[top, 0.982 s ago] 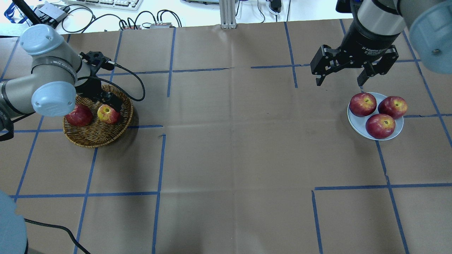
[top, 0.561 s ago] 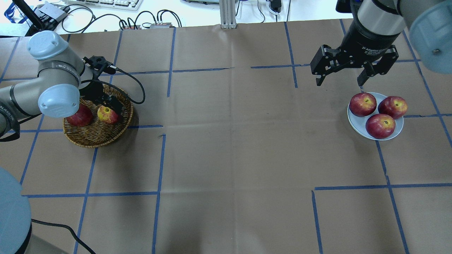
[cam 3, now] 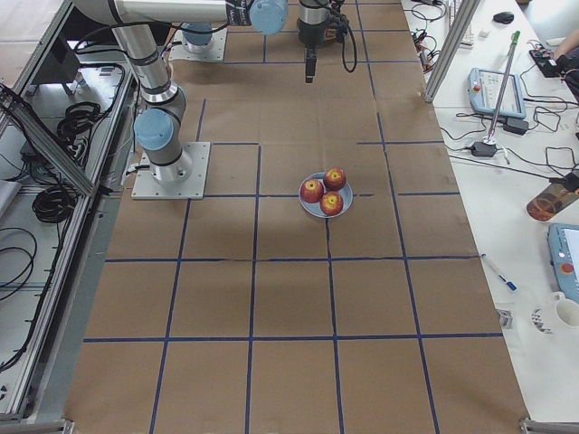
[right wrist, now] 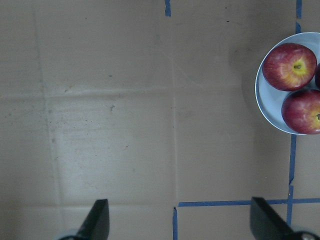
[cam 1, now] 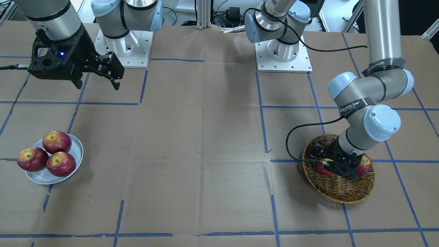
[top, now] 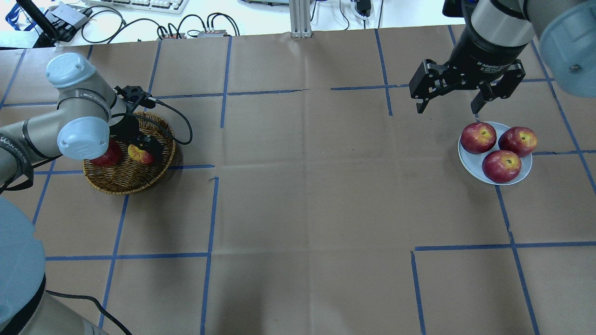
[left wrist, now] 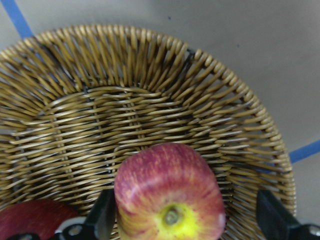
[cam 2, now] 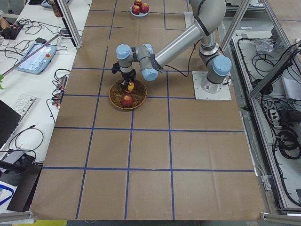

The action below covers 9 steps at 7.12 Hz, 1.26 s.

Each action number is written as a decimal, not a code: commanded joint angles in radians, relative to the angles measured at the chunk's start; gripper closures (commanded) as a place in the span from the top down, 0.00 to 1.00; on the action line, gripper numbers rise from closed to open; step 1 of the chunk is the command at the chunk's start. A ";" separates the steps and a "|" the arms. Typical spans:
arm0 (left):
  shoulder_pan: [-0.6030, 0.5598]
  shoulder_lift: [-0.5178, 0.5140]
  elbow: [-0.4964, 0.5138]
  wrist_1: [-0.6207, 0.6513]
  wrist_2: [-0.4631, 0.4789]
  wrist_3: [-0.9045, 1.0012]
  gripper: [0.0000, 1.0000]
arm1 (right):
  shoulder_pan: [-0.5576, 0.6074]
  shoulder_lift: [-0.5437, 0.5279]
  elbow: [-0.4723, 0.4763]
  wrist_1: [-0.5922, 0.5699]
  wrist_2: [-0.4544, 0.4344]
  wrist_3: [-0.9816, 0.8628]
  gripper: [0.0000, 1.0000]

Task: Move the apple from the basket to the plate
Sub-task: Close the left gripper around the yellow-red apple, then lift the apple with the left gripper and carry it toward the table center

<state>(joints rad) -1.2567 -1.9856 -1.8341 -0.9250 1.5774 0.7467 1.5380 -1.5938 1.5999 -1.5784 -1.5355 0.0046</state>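
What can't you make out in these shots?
Left tool's contact with the apple: left wrist view's bottom edge crops its fingers; overhead, the arm covers them.
Dark red apple in the basket: overhead, partly behind the left arm.
Third plate apple: cropped by right wrist view's edge.

You had the basket at the robot's left end of the worktop and the plate at its right end, well apart. In the basket, the apple lay on the side toward the worktop's middle, with a second apple beside it on the outer side. The left claw stood down inside the basket, one finger on each side of the apple. Three apples sat close together on the plate. The right claw hung above the worktop near the plate, off to one side.
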 commanded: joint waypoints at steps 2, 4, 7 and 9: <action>0.025 0.000 0.012 0.000 -0.010 0.017 0.44 | 0.001 0.000 0.000 0.000 0.000 0.000 1.00; -0.042 0.056 0.047 -0.021 -0.061 -0.149 0.43 | 0.001 0.000 0.000 0.000 0.000 0.000 1.00; -0.333 0.054 0.111 -0.037 -0.051 -0.582 0.45 | 0.001 0.000 0.000 0.000 0.000 0.000 1.00; -0.503 0.009 0.147 -0.025 -0.053 -0.848 0.45 | 0.001 0.000 0.000 -0.002 0.000 0.000 1.00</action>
<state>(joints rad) -1.6480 -1.9454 -1.7108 -0.9581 1.5246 0.0681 1.5386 -1.5938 1.5999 -1.5788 -1.5355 0.0046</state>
